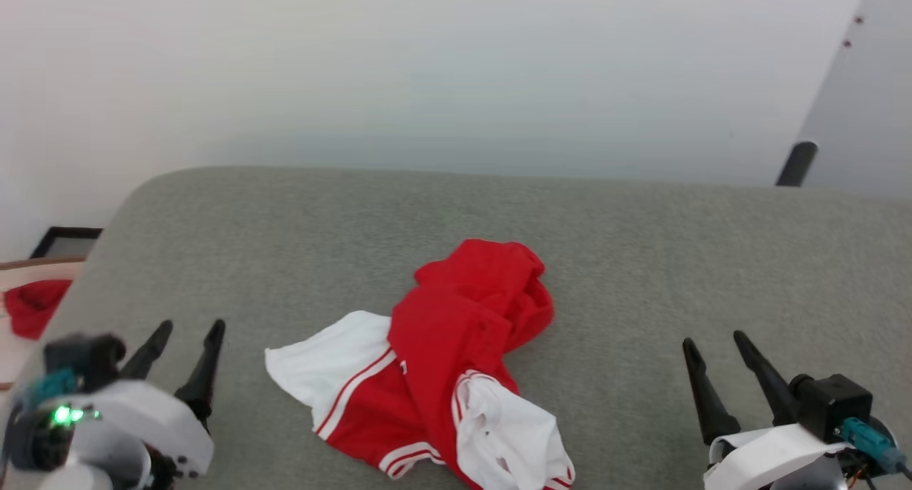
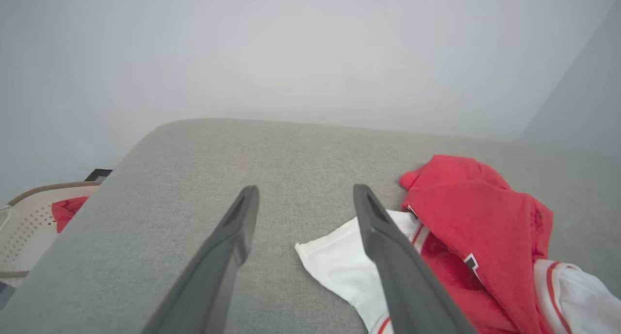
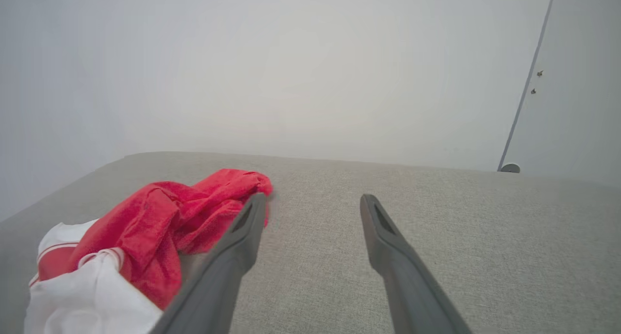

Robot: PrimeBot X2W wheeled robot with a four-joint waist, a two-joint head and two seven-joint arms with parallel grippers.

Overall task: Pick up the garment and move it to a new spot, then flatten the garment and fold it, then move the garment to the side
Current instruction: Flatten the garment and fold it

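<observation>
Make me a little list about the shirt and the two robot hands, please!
garment: red and white, crumpled on the grey cushion
left gripper: jaws open, empty, apart from the garment
right gripper: jaws open, empty, apart from the garment
folding: not yet done
basket: left of the grey cushion, red cloth inside

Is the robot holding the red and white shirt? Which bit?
Nothing is held. The left gripper and right gripper are both open; the crumpled red-and-white jersey shirt lies between them on the grey fabric surface.
</observation>
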